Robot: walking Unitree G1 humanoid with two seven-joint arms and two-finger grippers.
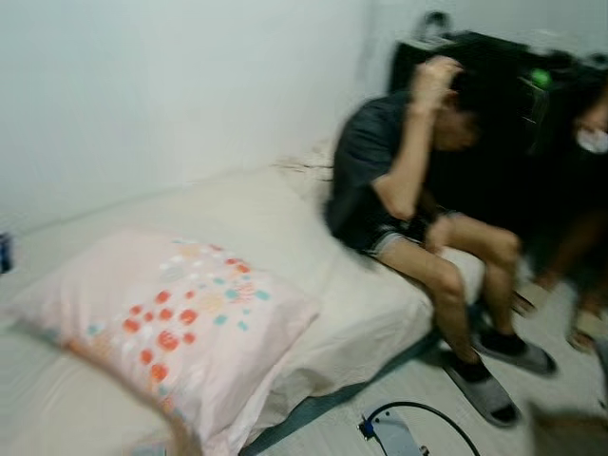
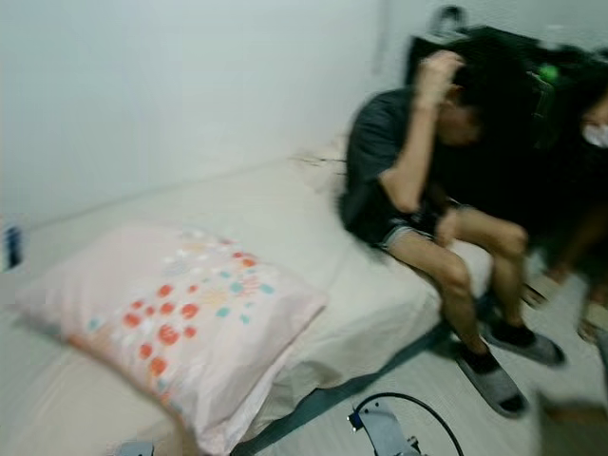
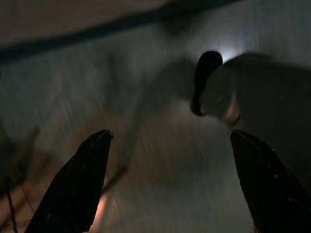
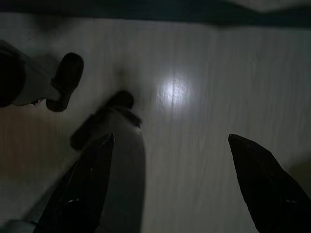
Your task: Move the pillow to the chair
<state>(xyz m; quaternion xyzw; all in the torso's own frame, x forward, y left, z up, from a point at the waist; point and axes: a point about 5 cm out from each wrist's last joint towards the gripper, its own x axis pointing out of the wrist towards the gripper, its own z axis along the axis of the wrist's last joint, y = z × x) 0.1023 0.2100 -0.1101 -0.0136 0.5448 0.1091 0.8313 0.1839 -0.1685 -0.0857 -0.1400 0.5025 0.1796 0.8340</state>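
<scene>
**Both grippers spread, holding nothing; pillow on the bed**

My left gripper [image 3: 167,184] hangs with its fingers spread wide apart over dim floor, gripping nothing. My right gripper [image 4: 170,187] is likewise spread and empty above the pale floor [image 4: 194,145], near my own legs.

The pillow [image 1: 171,328], pink with orange and teal spots, lies on the bed [image 1: 285,228], at its near edge. Farther along that bed, well apart from the pillow, a person [image 1: 418,190] sits on the edge with one hand [image 1: 432,76] raised to the head. Both arms hang low beside the bed.
</scene>
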